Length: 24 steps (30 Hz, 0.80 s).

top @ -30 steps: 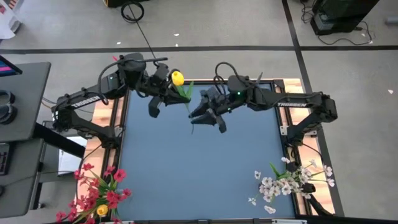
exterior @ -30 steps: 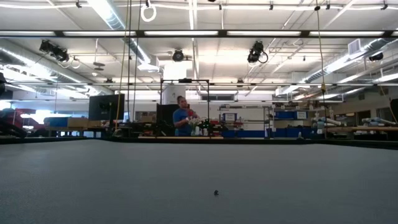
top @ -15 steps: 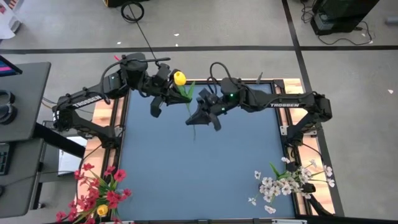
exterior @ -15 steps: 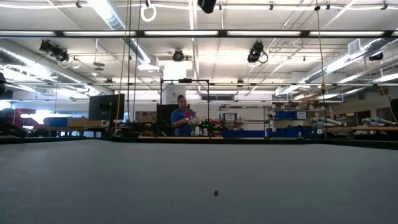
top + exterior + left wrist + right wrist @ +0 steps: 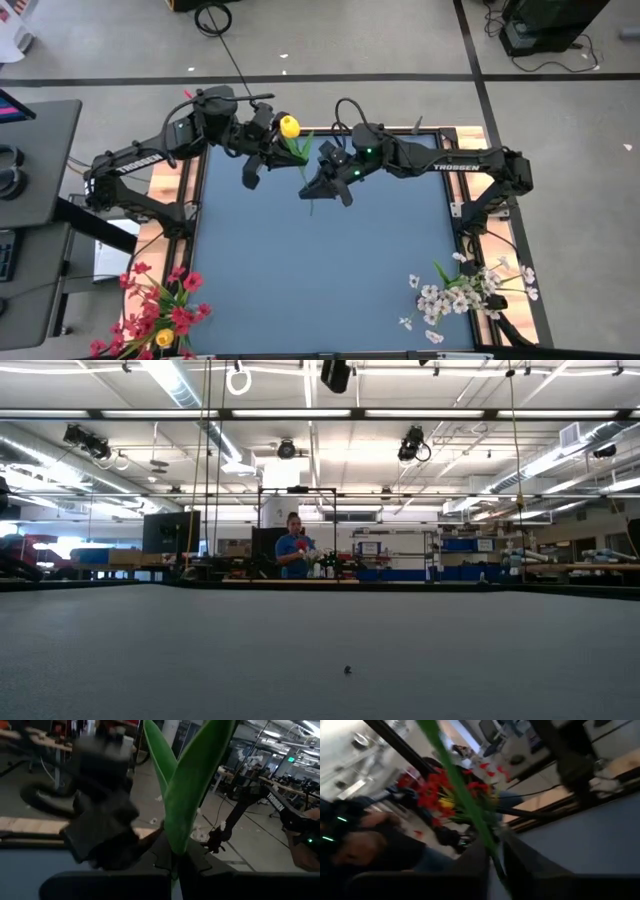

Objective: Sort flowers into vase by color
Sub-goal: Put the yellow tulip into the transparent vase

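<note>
Tulip (image 5: 288, 126) with a yellow head, a thin green stem and long pointed green leaves hangs in the air over the far part of the blue table (image 5: 320, 270), between the two arms. Left gripper (image 5: 268, 150) is closed tight on the stem just below the bloom; its wrist view shows broad green leaves (image 5: 192, 780) rising out of the dark fingers (image 5: 195, 865). Right gripper (image 5: 318, 185) sits lower on the same stem, near its bottom end, which pokes out below it. In the right wrist view the stem (image 5: 465, 800) runs down into the narrow gap between its fingers (image 5: 475, 857), which lie close around it; whether they truly pinch it I cannot tell.

Red blossoms (image 5: 160, 310) on green stems stand bunched at the near left corner of the table, with one yellow bloom (image 5: 164, 338) among them. White blossom sprays (image 5: 465, 290) sit at the near right corner. The low view shows bare grey table surface and a person (image 5: 292, 548) far back in the room.
</note>
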{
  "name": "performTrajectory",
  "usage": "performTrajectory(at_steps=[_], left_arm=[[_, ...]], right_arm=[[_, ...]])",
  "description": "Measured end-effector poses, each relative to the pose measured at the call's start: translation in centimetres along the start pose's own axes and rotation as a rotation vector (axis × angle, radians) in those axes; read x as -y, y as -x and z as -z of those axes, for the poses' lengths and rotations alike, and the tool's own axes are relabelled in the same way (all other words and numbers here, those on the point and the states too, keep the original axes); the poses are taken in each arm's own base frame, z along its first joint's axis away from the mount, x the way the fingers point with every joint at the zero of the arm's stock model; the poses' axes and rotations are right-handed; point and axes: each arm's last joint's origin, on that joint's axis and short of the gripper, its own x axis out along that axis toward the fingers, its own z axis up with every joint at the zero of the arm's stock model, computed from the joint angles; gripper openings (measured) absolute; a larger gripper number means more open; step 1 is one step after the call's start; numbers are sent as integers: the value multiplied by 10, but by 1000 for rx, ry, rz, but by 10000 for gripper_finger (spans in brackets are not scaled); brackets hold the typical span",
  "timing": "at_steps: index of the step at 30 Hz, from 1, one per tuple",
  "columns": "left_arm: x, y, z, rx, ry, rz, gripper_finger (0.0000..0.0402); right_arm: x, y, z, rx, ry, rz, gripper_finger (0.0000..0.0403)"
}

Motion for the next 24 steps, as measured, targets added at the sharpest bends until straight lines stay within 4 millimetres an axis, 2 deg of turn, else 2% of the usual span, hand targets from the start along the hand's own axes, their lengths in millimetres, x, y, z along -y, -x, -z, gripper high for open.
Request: performTrajectory(at_steps=[5, 8, 10, 12, 17, 18, 20, 24], left_arm=[[3, 6, -5, 26, -15, 0, 13], [3, 5, -4, 18, -5, -2, 13], [4, 6, -4, 24, -9, 0, 13], [4, 7, -5, 26, -10, -1, 13], [3, 6, -3, 15, 3, -6, 13], [3, 6, -3, 16, 6, -11, 13], [2, 6, -3, 19, 17, -46, 13], [0, 7, -1, 9, 33, -124, 14]], right_arm=[[-4, -4, 5, -6, 116, 5, 156], [-4, -4, 4, -3, 114, 7, 185], [-2, -3, 3, -5, 88, 12, 180], [0, -1, 2, -16, 60, -4, 151], [4, 0, 6, -61, 52, 15, 22], [4, 0, 6, -61, 65, 16, 17], [3, 0, 6, -47, 72, 40, 33], [4, 1, 6, -25, 102, 93, 100]])
